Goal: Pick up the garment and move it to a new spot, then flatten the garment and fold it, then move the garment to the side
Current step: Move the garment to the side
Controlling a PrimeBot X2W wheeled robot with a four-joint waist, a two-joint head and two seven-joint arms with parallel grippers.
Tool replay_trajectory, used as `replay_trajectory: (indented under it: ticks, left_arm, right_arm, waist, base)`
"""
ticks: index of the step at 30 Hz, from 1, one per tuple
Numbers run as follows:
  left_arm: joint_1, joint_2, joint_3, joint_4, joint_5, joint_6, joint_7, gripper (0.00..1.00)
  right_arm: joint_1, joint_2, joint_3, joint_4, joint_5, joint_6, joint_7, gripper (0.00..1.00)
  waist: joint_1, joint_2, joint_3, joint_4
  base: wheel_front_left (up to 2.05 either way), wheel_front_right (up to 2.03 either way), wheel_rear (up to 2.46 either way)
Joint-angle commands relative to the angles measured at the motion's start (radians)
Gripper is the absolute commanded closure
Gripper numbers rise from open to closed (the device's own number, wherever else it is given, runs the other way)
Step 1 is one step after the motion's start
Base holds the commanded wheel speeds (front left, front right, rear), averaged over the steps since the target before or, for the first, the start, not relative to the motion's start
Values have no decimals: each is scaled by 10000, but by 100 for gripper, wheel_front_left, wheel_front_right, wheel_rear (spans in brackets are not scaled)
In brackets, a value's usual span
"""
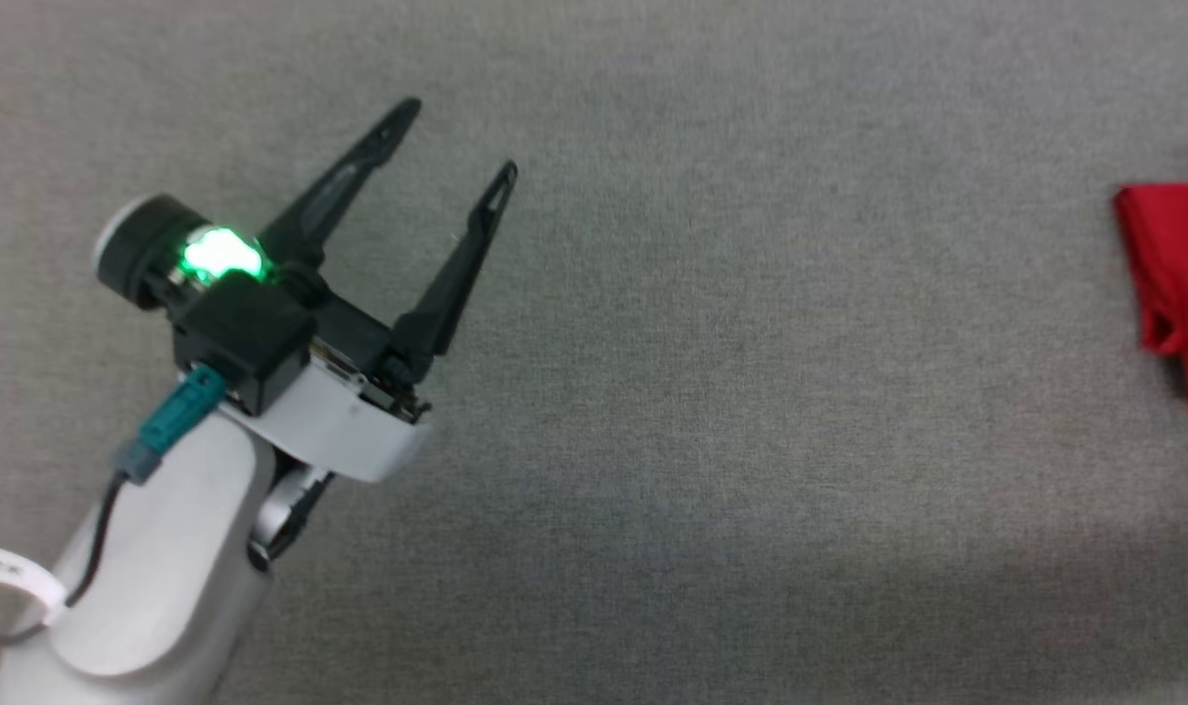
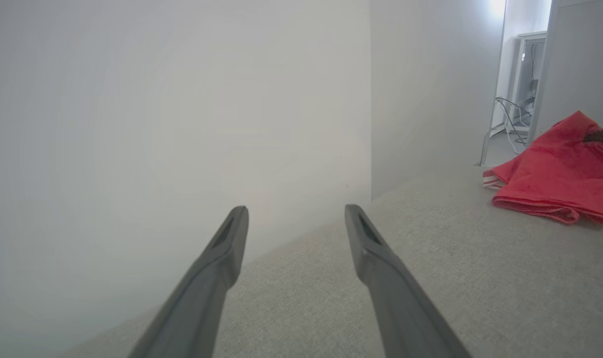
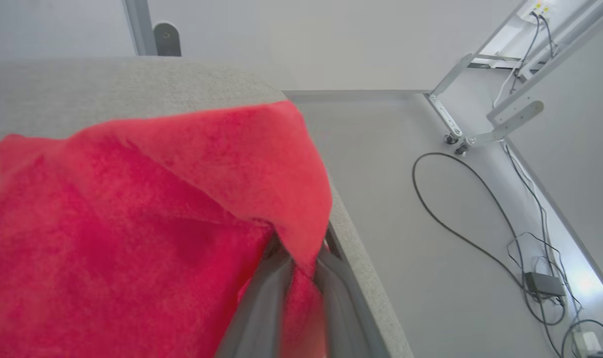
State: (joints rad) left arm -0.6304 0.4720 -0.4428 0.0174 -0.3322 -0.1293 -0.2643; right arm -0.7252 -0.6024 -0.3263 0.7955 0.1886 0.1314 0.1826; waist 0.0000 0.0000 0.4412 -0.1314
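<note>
The left arm comes in from the lower left of the head view, its pale forearm (image 1: 163, 568) angled up and to the right, a green light (image 1: 221, 255) glowing on the wrist. The left gripper (image 1: 460, 137) hangs over bare grey bench (image 1: 750, 392) with its two dark fingers spread wide apart and nothing between them. In the left wrist view the same fingers (image 2: 221, 258) point along the bench top toward a plain white wall (image 2: 182, 99).

The garment (image 1: 1176, 284) lies well apart from that gripper, at the far right edge of the head view, as a bunched red heap. From the left wrist view it sits on the bench with a bit of red-and-white striped trim (image 2: 492, 180) showing at its left end, and its top corner is pulled up into a peak.

The right gripper (image 3: 301, 263) is closed on a fold of the red cloth, the fabric pinched between its two fingers and draped over their tips. It sits right at the rounded edge of the bench, with the pale floor (image 3: 405, 149) and a black cable (image 3: 455, 219) below.
</note>
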Motion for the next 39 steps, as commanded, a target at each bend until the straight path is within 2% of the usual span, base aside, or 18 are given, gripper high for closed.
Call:
replay_trajectory:
  ticks: [1, 6, 10, 13, 15, 16, 17, 18, 26, 31, 32, 39]
  left_arm:
    - [-180, 82, 15, -42, -8, -16, 9, 0]
    - [-389, 298, 58, -174, 35, -16, 9, 0]
    - [-339, 358, 59, -242, 92, -16, 9, 0]
    - [-288, 326, 109, -240, 86, -16, 9, 0]
    - [-233, 284, 133, -224, 66, -16, 9, 0]
    - [-207, 264, 163, -218, 52, -16, 9, 0]
    - [-172, 228, 187, -208, 51, -16, 9, 0]
    - [-127, 187, 211, -198, 55, -16, 9, 0]
    - [618, -315, 641, 95, 36, -16, 9, 0]
    - [1622, -719, 1171, 349, 5, -16, 9, 0]
    - [1622, -719, 1171, 349, 5, -16, 9, 0]
    - [3266, -1140, 1920, 810, 83, -16, 9, 0]
  right_arm:
    - [-289, 76, -331, 211, -392, -15, -266, 100]
    - [-757, 529, -1069, 1091, -2277, -13, -707, 100]
    - [-1073, 967, -1788, 1595, -2969, -13, -1059, 100]
    - [-1250, 1028, -2106, 1856, -3380, -13, -1264, 99]
    - [-1347, 1066, -2287, 1967, -3551, -13, -1366, 65]
    - [-1412, 1038, -2372, 2018, -3650, -13, -1437, 40]
    - [-1446, 1007, -2405, 2069, -3742, -13, -1509, 5]
    - [-1508, 1005, -2456, 2114, -3742, -13, -1605, 0]
    - [-1526, 720, -1707, 2448, -3584, -13, -2394, 0]
    - [-1163, 985, -314, 2577, -2734, -13, -2863, 0]
    - [-1163, 985, -314, 2577, -2734, -13, -2863, 0]
    - [-239, 1722, 2367, 2105, -1029, -13, -3224, 0]
  waist:
    - [0, 0, 565, -155]
    - [0, 0, 788, -137]
    - [0, 0, 793, -108]
    - [0, 0, 734, -73]
    - [0, 0, 650, -50]
    - [0, 0, 611, -39]
    - [0, 0, 559, -26]
    - [0, 0, 490, -11]
    - [0, 0, -629, 268]
    - [0, 0, -1642, 551]
    - [0, 0, -1642, 551]
    - [0, 0, -2884, 962]
  base:
    - [0, 0, 0]
    - [0, 0, 0]
    - [0, 0, 0]
    - [0, 0, 0]
    - [0, 0, 0]
    - [0, 0, 0]
    - [0, 0, 0]
    - [0, 0, 0]
    - [0, 0, 0]
    - [0, 0, 0]
    - [0, 0, 0]
    - [0, 0, 0]
